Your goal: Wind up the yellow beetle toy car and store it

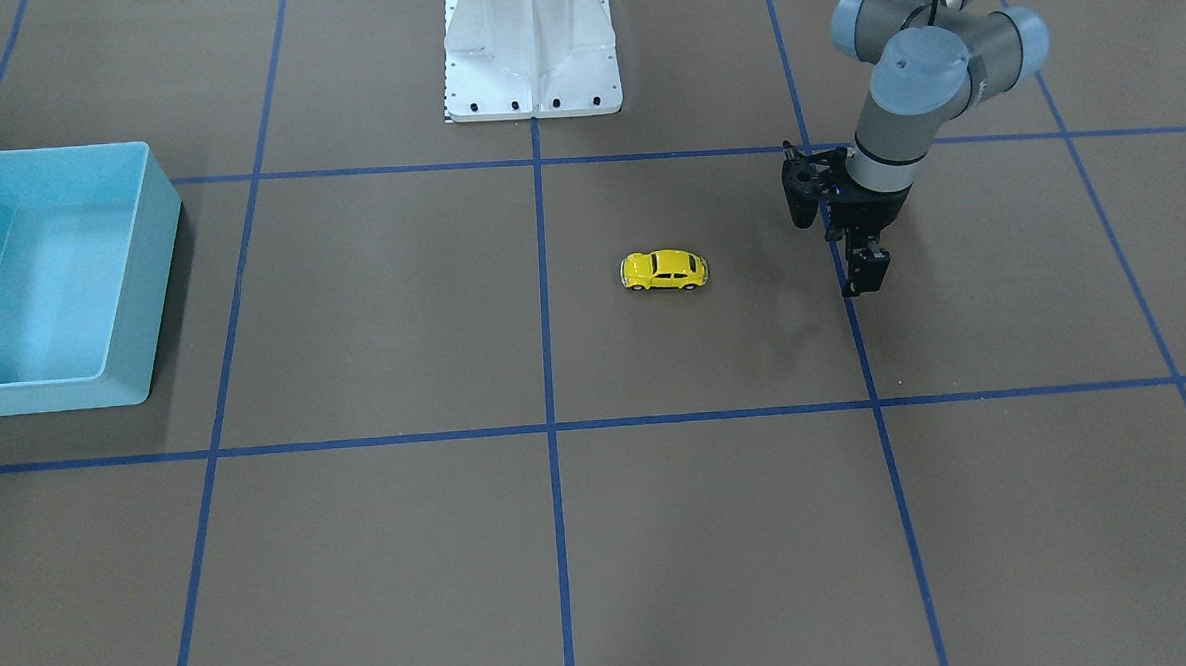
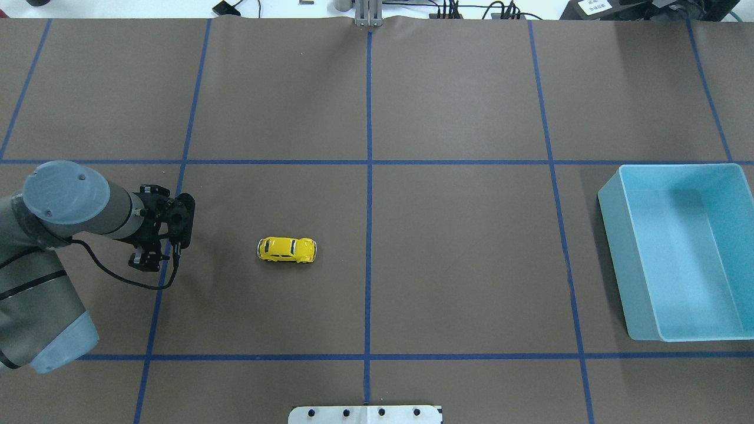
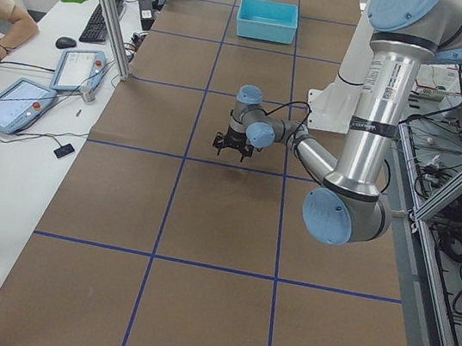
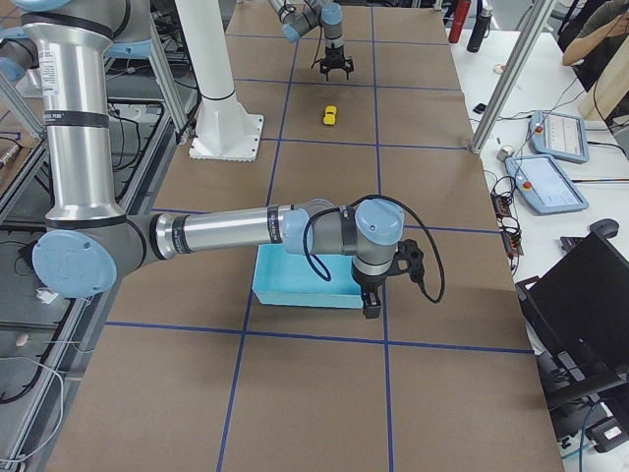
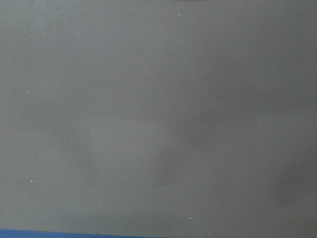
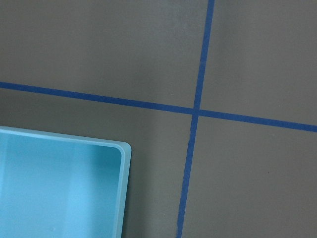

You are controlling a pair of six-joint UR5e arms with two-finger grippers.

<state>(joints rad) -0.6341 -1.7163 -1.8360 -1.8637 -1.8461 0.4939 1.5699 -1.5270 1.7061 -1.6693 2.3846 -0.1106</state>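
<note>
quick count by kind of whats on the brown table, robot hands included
yellow beetle toy car: 1
light blue bin: 1
robot hands: 2 (left hand, right hand)
total: 4

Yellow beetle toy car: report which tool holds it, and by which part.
Neither tool holds it. The yellow beetle toy car stands alone on the table, clear of the open, empty left tool; the right tool is off by the blue bin.
</note>
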